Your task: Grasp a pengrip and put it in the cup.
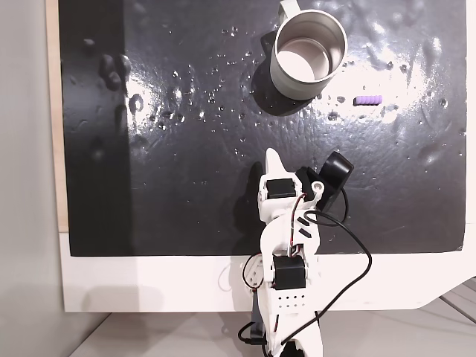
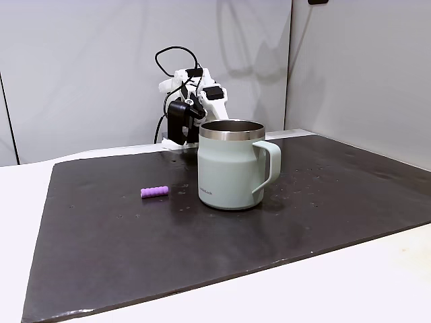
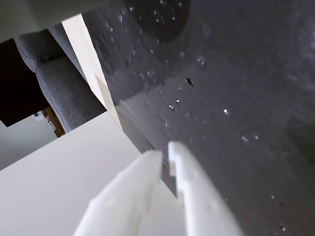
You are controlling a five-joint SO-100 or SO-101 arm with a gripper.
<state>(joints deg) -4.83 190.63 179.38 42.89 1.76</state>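
Note:
The pengrip (image 1: 368,100) is a short light-purple ribbed tube lying flat on the black mat, just right of the cup (image 1: 286,74) in a fixed view. In the other fixed view the pengrip (image 2: 154,192) lies left of the cup (image 2: 225,175), apart from it. The cup is a grey-green metal mug with a steel rim, standing upright with nothing inside. My gripper (image 1: 273,156) hangs over the mat's near middle, well short of both things. In the wrist view its white fingers (image 3: 147,172) lie nearly together, the gripper (image 3: 165,150) shut with nothing between them.
The black mat (image 1: 186,186) carries scattered water droplets (image 1: 178,74) and lies on a white table (image 1: 149,286). My folded arm (image 2: 195,87) sits at the mat's back edge. A grey chair (image 3: 64,88) stands beyond the table edge.

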